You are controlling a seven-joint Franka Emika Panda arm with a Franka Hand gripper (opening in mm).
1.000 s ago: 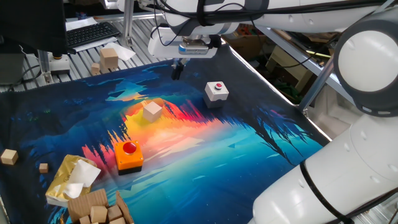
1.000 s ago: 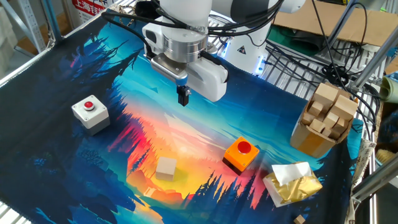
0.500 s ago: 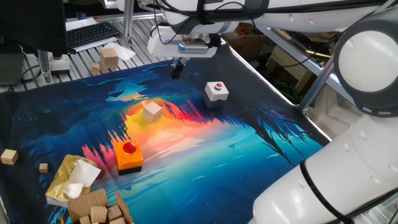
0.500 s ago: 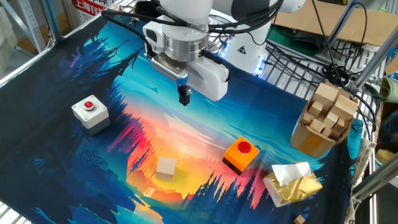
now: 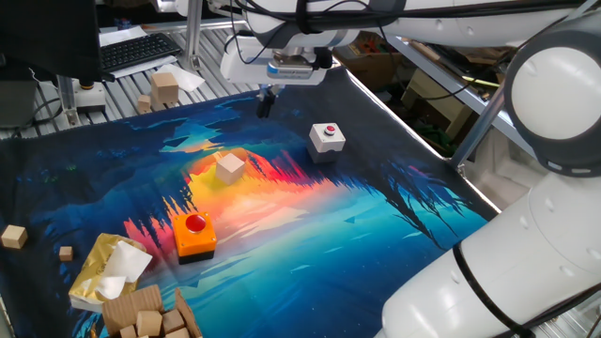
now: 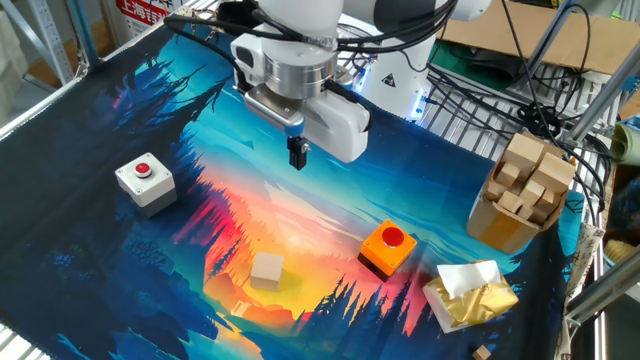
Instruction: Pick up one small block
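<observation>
The small block (image 5: 229, 168) is a plain pale beige wooden cube lying on the orange part of the colourful mat; it also shows in the other fixed view (image 6: 267, 270). My gripper (image 5: 265, 106) hangs in the air above the far part of the mat, well apart from the block and beyond it. In the other fixed view the gripper (image 6: 298, 158) points down with its fingers pressed together and nothing between them.
A white button box (image 5: 327, 137) with a red button stands on the mat, and an orange button box (image 5: 194, 235) sits near the front. A carton of wooden blocks (image 6: 522, 190), a yellow packet (image 6: 468, 296), a taller tan block (image 5: 164, 90) and tiny tan cubes (image 5: 13, 237) lie around the mat's edges.
The gripper has drifted slightly, still shut and empty. Nothing on the mat has moved.
</observation>
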